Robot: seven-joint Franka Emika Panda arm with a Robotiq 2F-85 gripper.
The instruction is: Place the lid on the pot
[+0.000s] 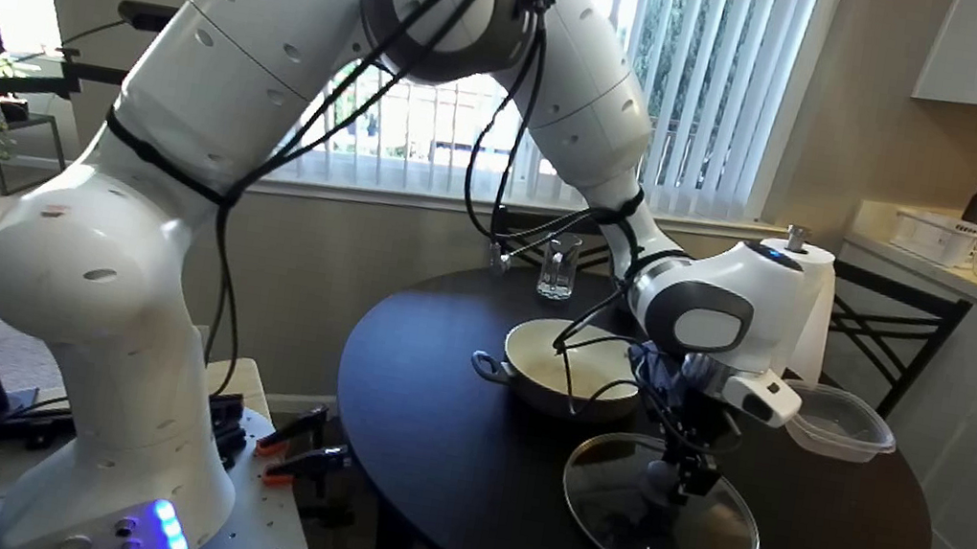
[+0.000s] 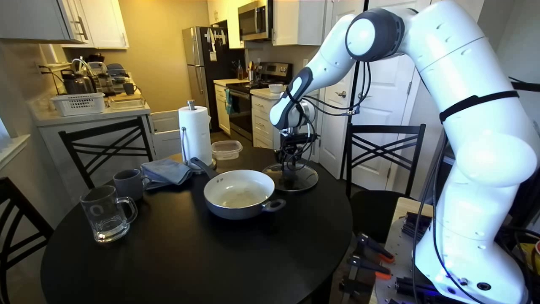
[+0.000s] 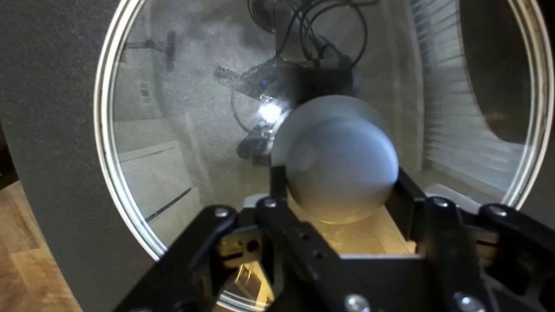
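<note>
The lid (image 1: 699, 548) is a round see-through glass disc with a metal rim and a smooth grey knob (image 3: 342, 160). It appears to lie flat on the dark table, beside the pot, in both exterior views. The pot (image 2: 236, 196) is wide and shallow, cream inside and grey outside, with a long handle and a short loop handle; no cover is on it. My gripper (image 3: 340, 175) points down over the lid, its black fingers (image 3: 277, 184) open on both sides of the knob. The underside of the knob is hidden.
A paper towel roll (image 2: 195, 135) and a clear plastic container (image 2: 227, 150) stand beyond the pot. A folded blue cloth (image 2: 166, 172), a grey mug (image 2: 128, 184) and a glass mug (image 2: 103, 213) are on the same table. Cables (image 1: 570, 345) hang from the arm over the pot.
</note>
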